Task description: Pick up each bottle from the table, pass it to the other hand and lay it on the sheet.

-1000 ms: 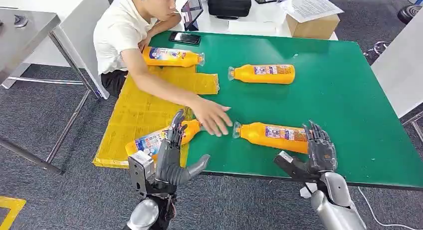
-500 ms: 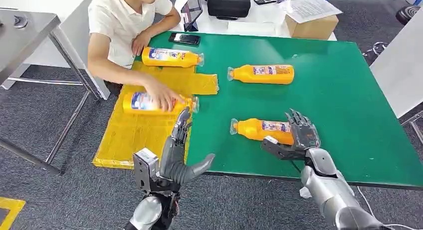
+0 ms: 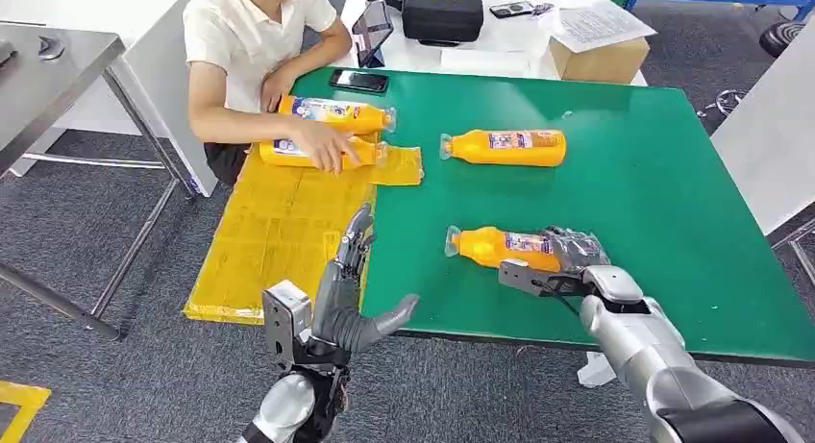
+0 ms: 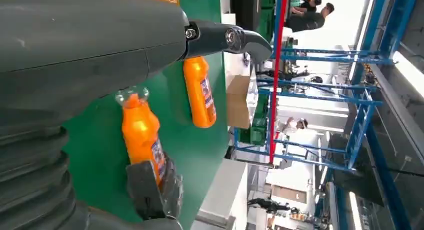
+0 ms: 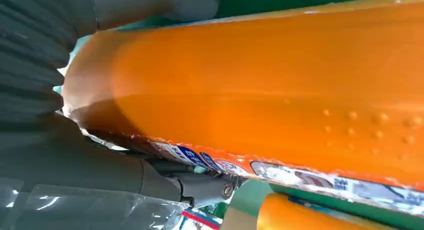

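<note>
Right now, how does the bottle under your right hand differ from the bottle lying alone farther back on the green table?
The near bottle has the right hand wrapped round its base end; the far bottle lies untouched. The near bottle sits close to the table's front edge; the far bottle lies mid-table, nearer the yellow sheet. Both are orange, labelled, lying on their sides, caps pointing toward the sheet.

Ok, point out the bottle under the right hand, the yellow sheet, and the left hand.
bottle (image 3: 500, 247), head view, orange body near label.
yellow sheet (image 3: 279, 232), head view, bare middle.
left hand (image 3: 344, 304), head view, palm.
</note>
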Motion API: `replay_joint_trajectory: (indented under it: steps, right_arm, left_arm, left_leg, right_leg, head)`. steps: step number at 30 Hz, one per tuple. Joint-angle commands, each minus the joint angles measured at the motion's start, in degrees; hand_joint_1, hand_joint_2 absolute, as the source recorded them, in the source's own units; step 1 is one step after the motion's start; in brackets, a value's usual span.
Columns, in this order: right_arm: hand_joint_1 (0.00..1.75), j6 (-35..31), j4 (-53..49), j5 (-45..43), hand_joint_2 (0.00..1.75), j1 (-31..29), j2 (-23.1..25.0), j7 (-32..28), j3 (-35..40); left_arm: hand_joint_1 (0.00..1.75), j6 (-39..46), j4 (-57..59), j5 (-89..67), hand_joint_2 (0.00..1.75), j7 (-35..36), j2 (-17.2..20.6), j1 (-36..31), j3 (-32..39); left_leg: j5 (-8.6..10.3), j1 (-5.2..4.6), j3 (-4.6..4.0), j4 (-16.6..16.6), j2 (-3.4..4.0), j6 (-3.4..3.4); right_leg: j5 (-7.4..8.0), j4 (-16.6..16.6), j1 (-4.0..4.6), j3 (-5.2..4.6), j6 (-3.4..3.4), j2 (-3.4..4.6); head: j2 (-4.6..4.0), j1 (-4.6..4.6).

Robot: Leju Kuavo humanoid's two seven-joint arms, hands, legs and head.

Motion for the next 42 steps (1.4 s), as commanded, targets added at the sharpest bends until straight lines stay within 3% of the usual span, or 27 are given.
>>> replay_joint_trajectory:
  steps: [1,6,7,8,16,17,20,24,27,31,42]
  right_arm:
    - [1.75,3.9,2.7,-3.8,1.75,3.9,-3.3,-1.1,2.1]
    - [1.75,8.1,-4.7,-19.8,1.75,8.8,-3.0,-12.7,-6.0]
    - [1.75,8.3,-5.7,-20.4,1.75,9.4,-3.1,-12.6,-5.4]
    - [1.75,9.3,-9.2,-27.1,1.75,11.3,-1.7,-16.1,-8.7]
    - [1.75,9.0,-14.1,-30.1,1.75,12.9,-1.1,-14.0,-7.1]
    - [1.75,7.3,-15.9,-31.9,1.75,13.5,-0.3,-17.0,-7.8]
    - [1.75,5.7,-28.4,-36.6,1.75,17.9,3.6,-17.8,-6.6]
    - [1.75,5.1,-38.7,-40.1,1.75,19.3,7.6,-17.5,0.6]
    - [1.75,4.5,-39.4,-40.6,1.75,18.3,8.3,-15.8,6.3]
    - [1.75,4.7,-36.6,-40.3,1.75,16.3,10.1,-15.4,13.3]
    - [1.75,4.5,-36.3,-40.1,1.75,15.9,10.1,-15.3,14.5]
  left_arm:
    - [0.0,-0.1,0.6,-0.2,1.75,0.3,1.5,-1.0,0.5]
    - [0.0,0.7,1.5,2.7,1.75,0.7,0.6,-1.3,3.3]
    - [0.0,0.8,1.6,3.3,1.75,0.6,0.5,-1.3,3.5]
    - [0.0,1.5,1.9,4.5,1.75,0.5,0.1,-0.9,4.5]
    - [0.0,2.3,2.1,5.9,1.75,0.3,0.2,-0.5,4.9]
    - [0.0,3.7,2.3,7.4,1.75,1.0,-0.5,-0.1,6.3]
    - [0.0,6.7,5.6,13.8,1.75,6.0,-0.2,0.6,7.6]
    - [0.0,-2.9,12.9,21.5,1.75,10.5,2.1,-0.6,3.6]
    - [0.0,-4.4,15.6,18.0,1.75,9.0,3.5,-2.9,-2.2]
    - [0.0,-1.8,18.5,13.4,1.75,8.8,2.0,-5.7,-3.4]
    - [0.0,-1.4,18.5,12.9,1.75,8.9,2.1,-6.0,-3.1]
  left_leg:
    - [0.07,0.1,0.01,-0.1,-0.25,-0.09]
    - [0.08,0.13,0.07,-0.2,-0.34,-0.09]
    - [0.03,0.12,0.11,-0.1,-0.28,-0.06]
    - [0.06,0.15,0.08,-0.2,-0.3,-0.12]
    - [-0.11,0.12,0.05,-0.1,0.29,-0.15]
    - [-0.06,0.15,0.02,-0.2,0.24,-0.19]
    - [-0.09,0.22,0.07,-0.1,0.36,-0.17]
    - [-0.15,0.19,0.09,-0.2,0.63,-0.19]
    - [-0.16,0.16,-0.13,-0.1,0.6,-0.2]
    - [-0.04,0.17,-0.54,-0.1,0.3,-0.23]
    - [0.01,0.13,-0.93,0.0,0.23,-0.19]
  right_leg:
    - [0.02,-0.2,0.1,0.16,-0.1,-0.23]
    - [0.02,-0.3,0.13,0.66,-0.11,-0.32]
    - [0.0,-0.3,0.12,0.84,-0.08,-0.27]
    - [0.04,-0.4,0.15,0.88,-0.14,-0.28]
    - [0.14,-0.3,0.14,0.69,-0.12,0.22]
    - [0.17,-0.3,0.17,0.64,-0.18,0.19]
    - [0.15,-0.3,0.24,0.65,-0.14,0.34]
    - [0.15,-0.2,0.2,0.59,-0.16,0.62]
    - [0.1,-0.1,0.18,0.4,-0.15,0.57]
    - [0.03,0.0,0.18,0.04,-0.1,0.31]
    - [0.04,0.1,0.13,-0.25,-0.09,0.19]
  head:
    - [0.0,0.0]
    - [0.0,0.02]
    - [0.0,0.0]
    - [0.0,0.02]
    - [0.0,0.0]
    - [0.0,0.0]
    - [0.0,0.0]
    - [0.0,0.02]
    - [0.0,0.0]
    - [0.0,0.0]
    - [0.0,0.0]
